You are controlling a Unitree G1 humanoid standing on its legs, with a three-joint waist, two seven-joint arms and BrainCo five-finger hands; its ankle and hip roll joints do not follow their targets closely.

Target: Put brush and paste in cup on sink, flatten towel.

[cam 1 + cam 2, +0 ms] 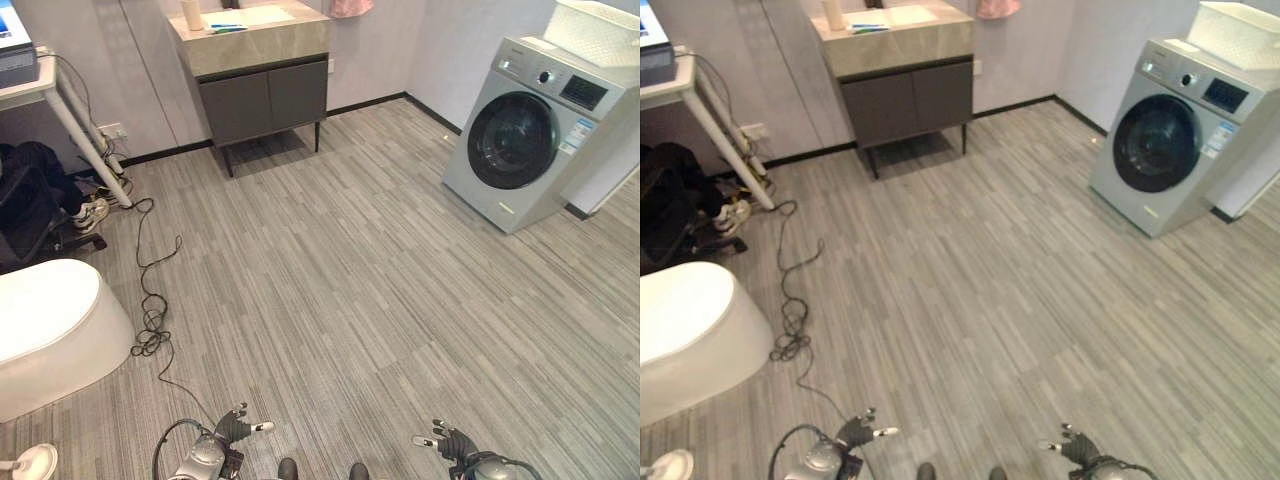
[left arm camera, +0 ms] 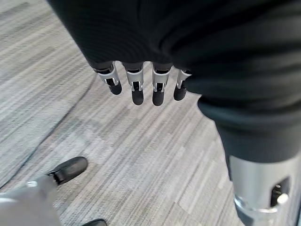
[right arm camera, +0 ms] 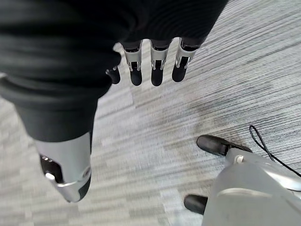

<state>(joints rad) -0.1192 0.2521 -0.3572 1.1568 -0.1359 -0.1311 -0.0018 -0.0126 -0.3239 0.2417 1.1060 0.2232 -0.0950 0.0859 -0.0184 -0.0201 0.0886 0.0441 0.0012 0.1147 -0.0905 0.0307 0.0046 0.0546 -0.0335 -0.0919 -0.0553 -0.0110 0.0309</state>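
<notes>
The sink cabinet (image 1: 262, 92) stands against the far wall, well away from me across the floor. On its stone top are a pale cup (image 1: 190, 14) and a blue-and-white item (image 1: 228, 27) that may be the brush or paste. A pink towel (image 1: 350, 8) hangs on the wall just right of the sink. My left hand (image 1: 235, 428) and right hand (image 1: 445, 440) hang low over the floor near me. Both are open, with relaxed fingers (image 2: 136, 89) (image 3: 150, 70) holding nothing.
A grey washing machine (image 1: 520, 130) with a white basket (image 1: 595, 30) on top stands at the right wall. A white rounded fixture (image 1: 50, 330) sits at the left. Behind it are a white table (image 1: 85, 130) and a black chair (image 1: 30, 205). Bare wood-look floor lies between me and the sink.
</notes>
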